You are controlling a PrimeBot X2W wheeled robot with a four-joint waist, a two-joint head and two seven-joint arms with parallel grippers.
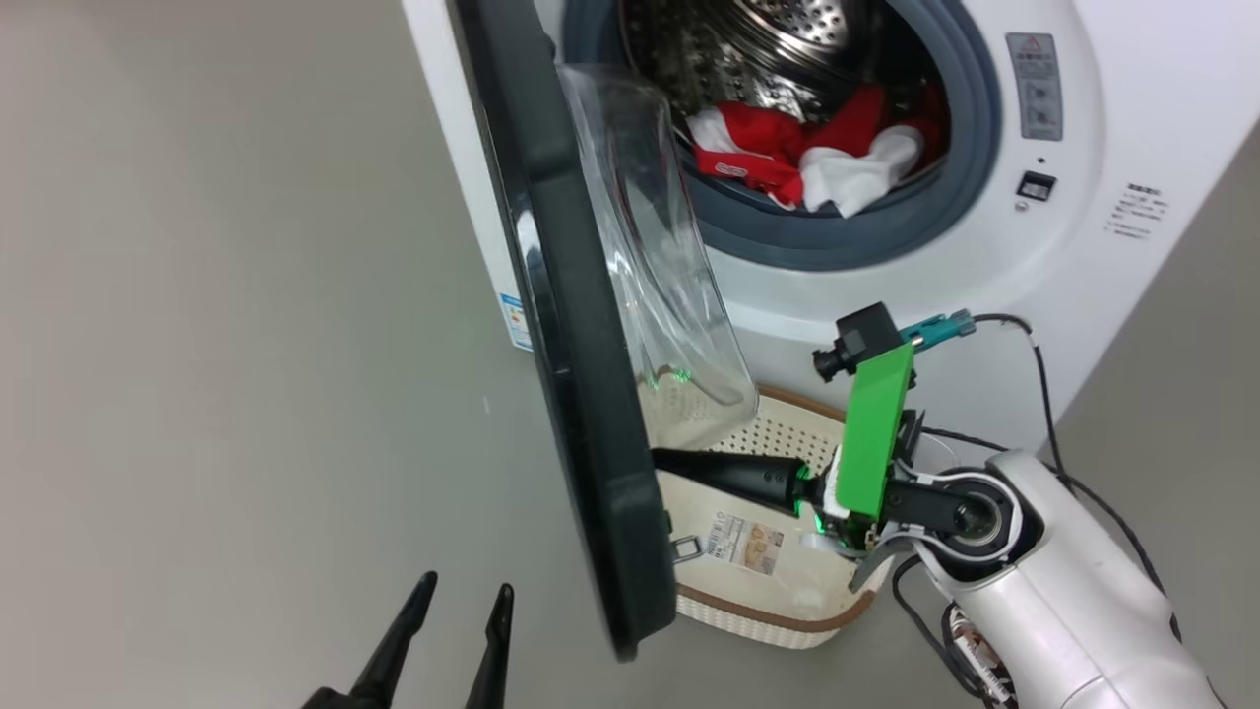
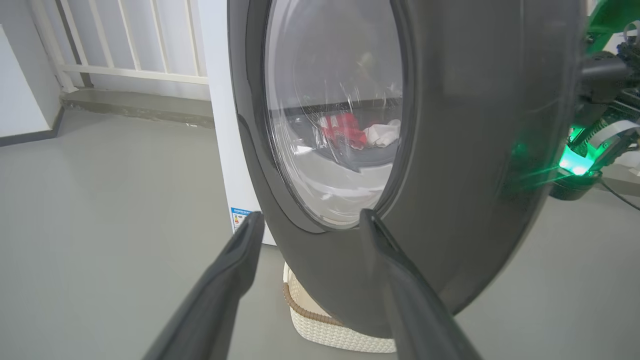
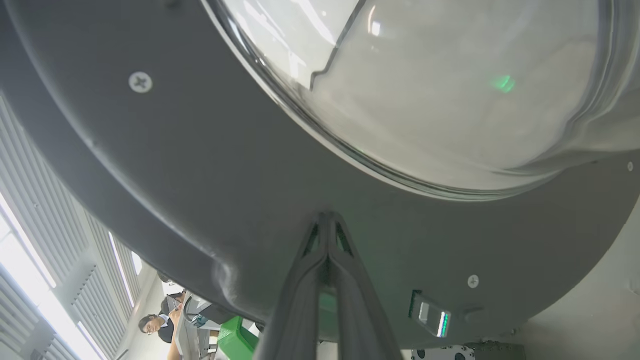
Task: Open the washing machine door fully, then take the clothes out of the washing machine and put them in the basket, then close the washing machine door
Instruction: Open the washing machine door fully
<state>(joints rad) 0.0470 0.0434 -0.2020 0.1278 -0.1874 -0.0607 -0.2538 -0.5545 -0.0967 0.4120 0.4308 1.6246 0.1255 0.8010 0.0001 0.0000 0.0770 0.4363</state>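
Door [image 1: 581,394] ajar — grey floor [image 1: 197,394], wht railing [image 2: 125,74]

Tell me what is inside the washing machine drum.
Red and white clothes lie at the front of the steel drum, against the grey rubber ring. The open door hides the drum's left edge; anything beneath them is covered.

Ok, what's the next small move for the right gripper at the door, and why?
Probably push the washing machine door wider with the shut right gripper, whose tips rest on its inner rim. The door stands only partly open, hanging over the basket, so the clothes have no clear path.
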